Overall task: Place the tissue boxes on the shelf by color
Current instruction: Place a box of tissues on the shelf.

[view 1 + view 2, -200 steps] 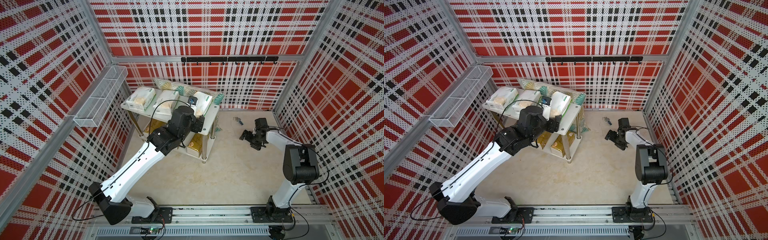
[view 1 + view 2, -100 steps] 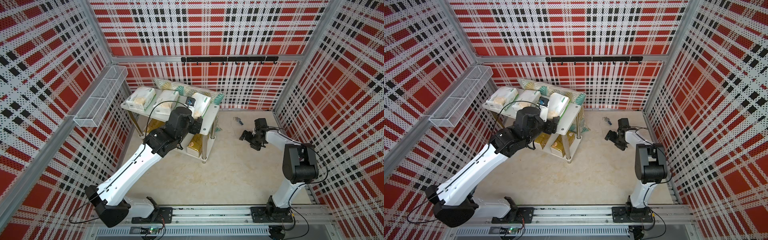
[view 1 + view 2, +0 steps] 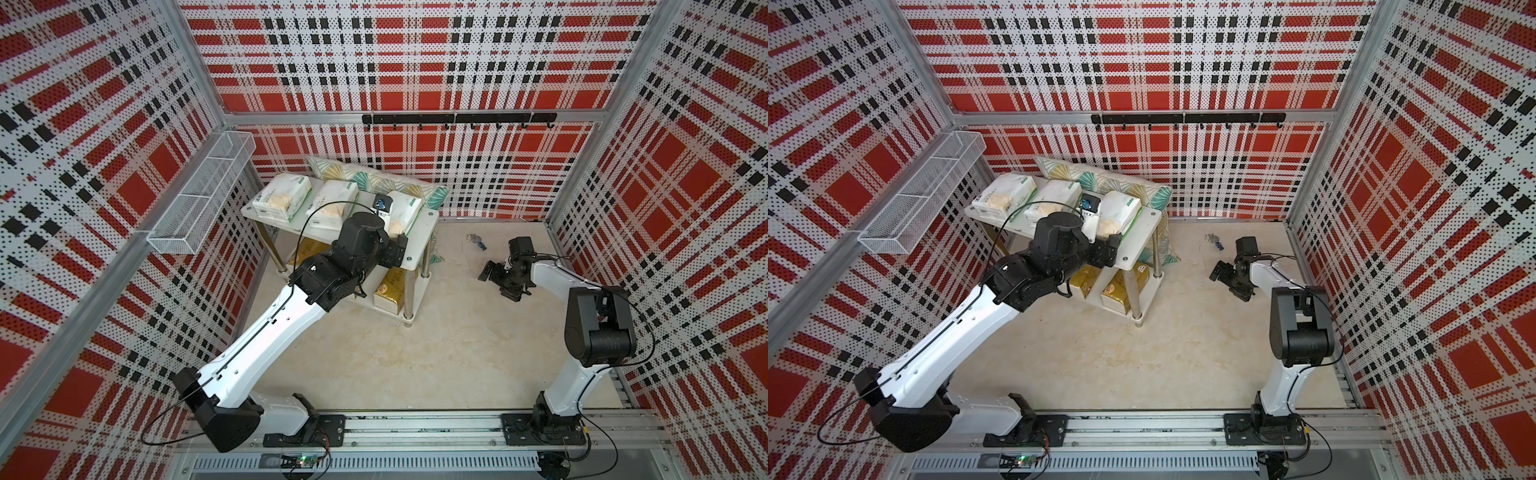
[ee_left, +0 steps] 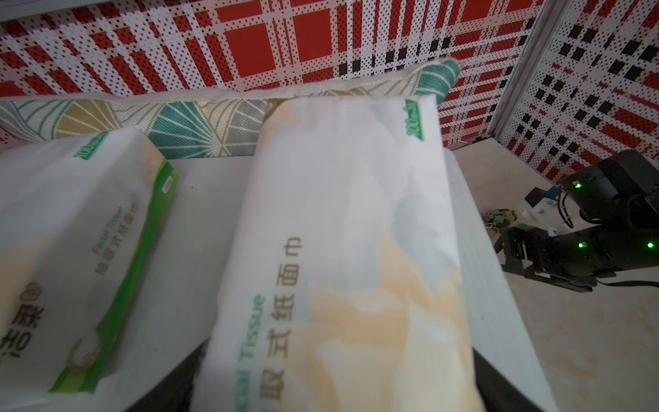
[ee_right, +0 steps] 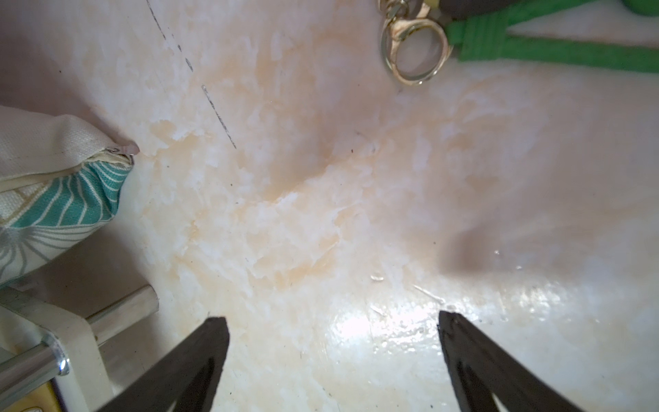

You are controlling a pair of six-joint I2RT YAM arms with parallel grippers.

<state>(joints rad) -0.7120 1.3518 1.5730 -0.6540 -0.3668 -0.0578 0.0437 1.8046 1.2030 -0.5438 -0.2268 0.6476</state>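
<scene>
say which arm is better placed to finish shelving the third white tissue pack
Left: left hand straddles that soft white peach-patched pack on the white two-tier shelf; right hand faces floor.

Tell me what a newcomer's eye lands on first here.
The loud red plaid walls on every side. Next, the left arm reaching over the shelf, whose top tier holds three white tissue packs and lower tier gold packs. The right tool hangs open above the floor.
</scene>
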